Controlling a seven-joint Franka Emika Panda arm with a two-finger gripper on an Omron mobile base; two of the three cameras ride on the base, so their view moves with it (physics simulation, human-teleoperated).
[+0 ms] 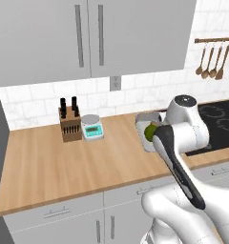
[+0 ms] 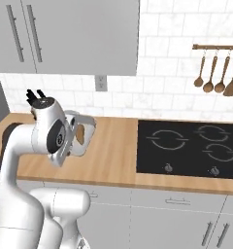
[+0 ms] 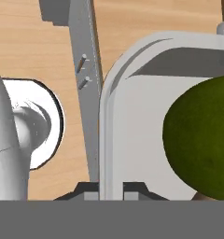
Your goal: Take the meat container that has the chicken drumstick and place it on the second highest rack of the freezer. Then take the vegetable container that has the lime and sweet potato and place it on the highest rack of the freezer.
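My gripper [image 3: 111, 189] is shut on the near rim of the grey vegetable container [image 3: 132, 116], one fingertip on each side of the wall. The lime [image 3: 202, 140] lies inside it, a dark green ball close to the camera. In the left base view the vegetable container [image 1: 144, 120] and lime [image 1: 150, 130] sit just behind my forearm, above the wooden counter [image 1: 64, 157]. From the right base view I make out the container [image 2: 87, 127] with the tan sweet potato [image 2: 81, 135] in it. The freezer, the meat container and the chicken drumstick are out of view.
A knife block [image 1: 70, 125] and a small kitchen scale [image 1: 92, 127] stand at the back of the counter. The black stovetop [image 2: 191, 146] lies to the right, with wooden utensils [image 2: 215, 73] hanging above it. Grey wall cabinets [image 1: 88, 33] hang overhead.
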